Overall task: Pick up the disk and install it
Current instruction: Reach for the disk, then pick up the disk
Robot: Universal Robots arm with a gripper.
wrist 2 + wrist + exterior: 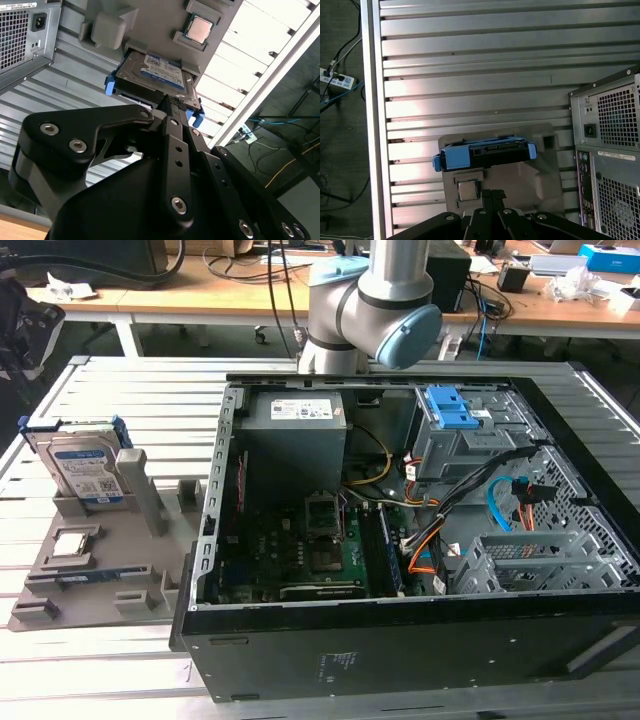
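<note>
Pincer (pixel 492 192) black, tips pressed together, empty | disk (pixel 485 152) flat silver rectangle, blue rails, standing in grey holder (pixel 530 175)

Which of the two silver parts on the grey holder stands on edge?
The disk, framed by blue rails, stands upright on its edge; the small square processor chip lies flat.

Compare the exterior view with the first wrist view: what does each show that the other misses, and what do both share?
Exterior view's own: the computer's open inside, with circuit board and blue-latched cage. First wrist view's own: the computer's vented back panel and a power strip. Shared: the disk, the chip, their grey holder, the slatted table.
</note>
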